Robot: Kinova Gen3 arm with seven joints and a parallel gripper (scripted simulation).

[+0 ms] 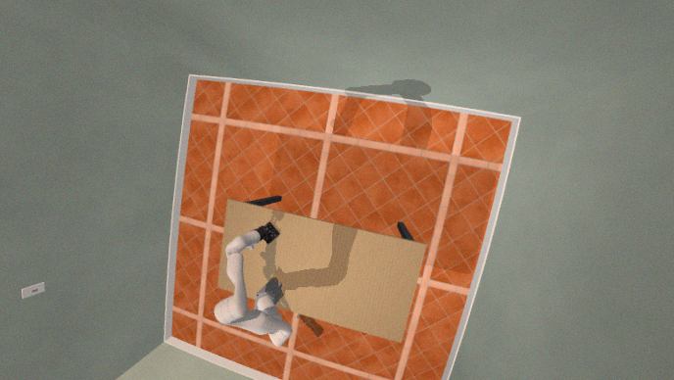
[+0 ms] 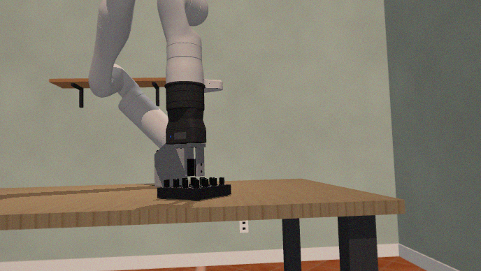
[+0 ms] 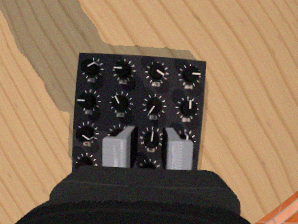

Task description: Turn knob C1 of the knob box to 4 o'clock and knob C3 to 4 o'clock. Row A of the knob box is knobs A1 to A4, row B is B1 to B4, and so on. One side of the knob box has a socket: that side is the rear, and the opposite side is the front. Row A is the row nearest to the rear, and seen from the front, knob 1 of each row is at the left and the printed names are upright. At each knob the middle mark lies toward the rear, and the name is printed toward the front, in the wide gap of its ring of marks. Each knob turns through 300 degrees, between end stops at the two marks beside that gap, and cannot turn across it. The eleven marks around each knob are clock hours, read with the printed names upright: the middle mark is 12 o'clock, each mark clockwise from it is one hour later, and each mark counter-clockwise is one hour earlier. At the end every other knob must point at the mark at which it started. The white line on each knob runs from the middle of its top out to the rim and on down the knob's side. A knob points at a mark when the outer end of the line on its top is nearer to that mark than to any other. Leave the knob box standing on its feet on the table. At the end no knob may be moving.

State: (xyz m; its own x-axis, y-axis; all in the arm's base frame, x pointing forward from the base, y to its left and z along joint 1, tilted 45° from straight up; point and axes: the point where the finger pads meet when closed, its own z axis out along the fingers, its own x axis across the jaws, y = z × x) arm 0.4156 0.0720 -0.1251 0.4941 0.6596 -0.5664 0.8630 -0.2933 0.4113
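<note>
Lower centre in the wrist view, the parted, empty gripper [image 1: 268, 232] [image 2: 196, 164] [image 3: 149, 141] should pinch C3 [image 3: 151, 138] low by its sides, likely stiff.

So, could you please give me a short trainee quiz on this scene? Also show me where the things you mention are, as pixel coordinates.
1. Multiple choice: in the wrist view, C3's [image 3: 152, 140] line points toward the:
a) rear
b) left side
c) front

2. True or false: the knob box [image 1: 272, 233] [image 2: 175, 193] [image 3: 105, 86] is on the floor.

3. Fill in: in row B, the knob whose line points straight left in the wrist view is ___.

Key: 1 a; 2 false, it is on the table [image 1: 372, 284] [image 2: 280, 195] [image 3: 250, 75]; 3 B1 [image 3: 88, 102].
</note>
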